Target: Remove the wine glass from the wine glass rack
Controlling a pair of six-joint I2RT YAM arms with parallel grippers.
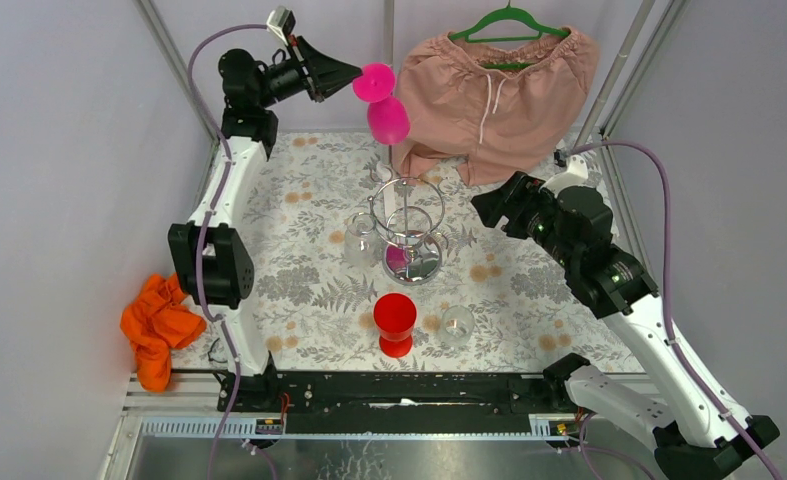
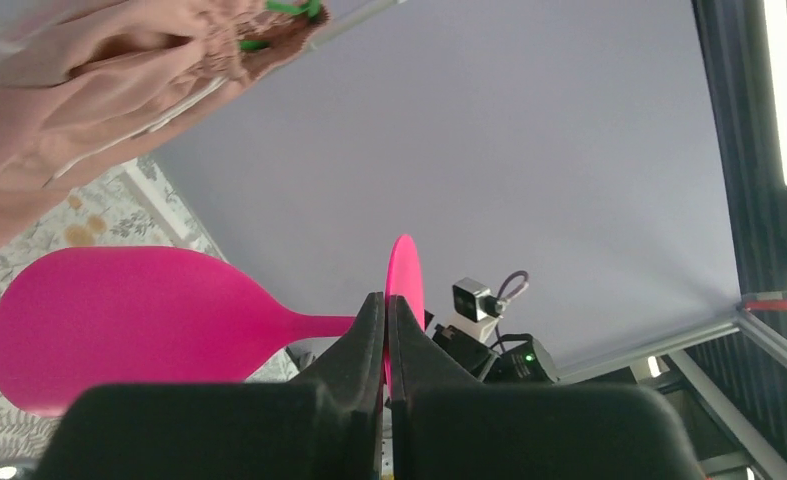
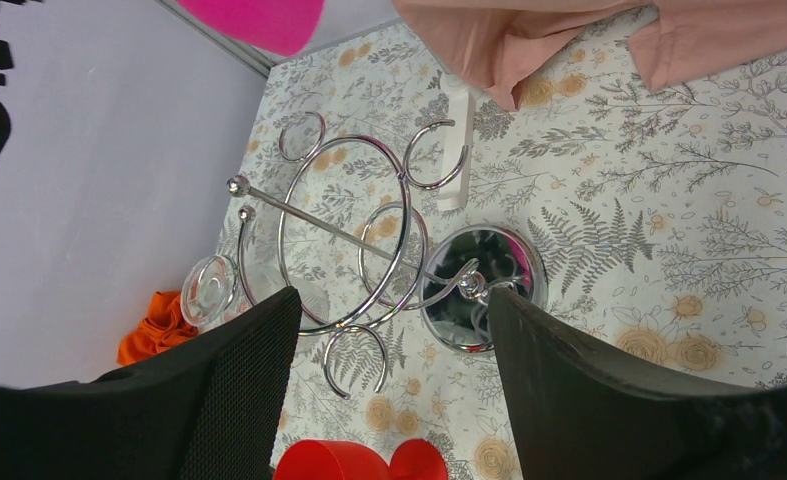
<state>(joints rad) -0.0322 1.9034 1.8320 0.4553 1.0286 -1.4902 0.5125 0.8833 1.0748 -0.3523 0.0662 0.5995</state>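
A pink wine glass (image 1: 388,120) hangs in the air high at the back, clear of the wine glass rack (image 1: 407,225). My left gripper (image 1: 357,73) is shut on its round foot. The left wrist view shows that foot (image 2: 404,285) edge-on between the closed fingers, with the bowl (image 2: 119,325) off to the left. The chrome rack (image 3: 344,230) stands mid-table on its mirror base (image 3: 489,260). A clear wine glass (image 1: 361,240) sits at its left rings; I cannot tell whether it hangs or stands. My right gripper (image 1: 489,205) is open and empty to the right of the rack, above it (image 3: 389,300).
A red wine glass (image 1: 396,322) and a small clear glass (image 1: 457,325) stand in front of the rack. Pink shorts (image 1: 499,90) hang on a green hanger at the back. A white pole (image 1: 389,165) rises behind the rack. An orange cloth (image 1: 157,325) lies at the left edge.
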